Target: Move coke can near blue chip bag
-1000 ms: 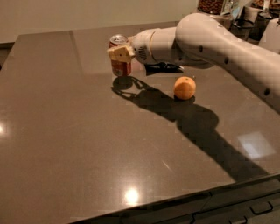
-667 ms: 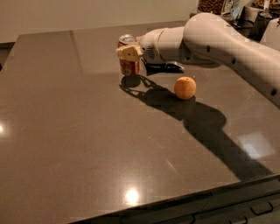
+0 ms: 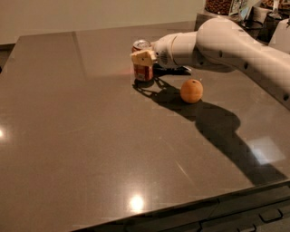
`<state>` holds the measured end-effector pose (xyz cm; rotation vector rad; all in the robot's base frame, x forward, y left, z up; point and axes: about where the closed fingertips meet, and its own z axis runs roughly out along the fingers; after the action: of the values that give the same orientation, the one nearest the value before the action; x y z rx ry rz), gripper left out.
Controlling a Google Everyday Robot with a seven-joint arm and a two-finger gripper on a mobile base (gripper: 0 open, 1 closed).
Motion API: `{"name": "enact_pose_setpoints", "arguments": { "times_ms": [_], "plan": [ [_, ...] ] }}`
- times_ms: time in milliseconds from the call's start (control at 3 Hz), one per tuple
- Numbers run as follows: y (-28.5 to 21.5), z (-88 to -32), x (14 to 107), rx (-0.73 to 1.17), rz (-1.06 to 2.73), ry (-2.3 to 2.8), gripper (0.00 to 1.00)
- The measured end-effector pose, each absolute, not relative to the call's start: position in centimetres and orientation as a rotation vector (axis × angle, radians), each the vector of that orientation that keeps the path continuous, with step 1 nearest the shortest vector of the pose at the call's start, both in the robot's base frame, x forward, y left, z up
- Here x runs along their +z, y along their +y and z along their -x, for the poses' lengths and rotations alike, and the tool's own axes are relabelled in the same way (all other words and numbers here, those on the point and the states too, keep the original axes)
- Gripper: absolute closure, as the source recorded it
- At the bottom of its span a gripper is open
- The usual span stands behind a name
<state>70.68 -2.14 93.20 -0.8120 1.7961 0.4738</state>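
Observation:
The coke can (image 3: 143,68), red with a silver top, stands upright at the far middle of the dark table (image 3: 90,136). My gripper (image 3: 144,58) comes in from the right and is opening around the can's upper part; the pale fingers (image 3: 141,57) cover its front. The can's base is at or just above the tabletop; I cannot tell which. The blue chip bag (image 3: 176,70) shows only as a dark sliver under my white arm (image 3: 226,43), just right of the can. The rest of the bag is hidden.
A round orange fruit (image 3: 191,90) lies on the table right of and in front of the can. Jars and containers (image 3: 235,7) stand at the far right corner. The arm's shadow runs toward the front right edge.
My gripper has carried the coke can to the right, closer to the blue chip bag and the orange. The orange has not moved.

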Motion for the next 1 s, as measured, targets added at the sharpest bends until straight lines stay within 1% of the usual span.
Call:
{"name": "enact_pose_setpoints", "arguments": {
  "times_ms": [333, 667, 1000],
  "plan": [
    [-2.71, -70.67, 92.58, 0.474, 0.806, 1.801, 0.41],
    [-2.46, -70.64, 92.59, 0.476, 0.809, 1.800, 0.17],
    [-2.24, -70.61, 92.58, 0.479, 0.812, 1.799, 0.00]
  ]
}}
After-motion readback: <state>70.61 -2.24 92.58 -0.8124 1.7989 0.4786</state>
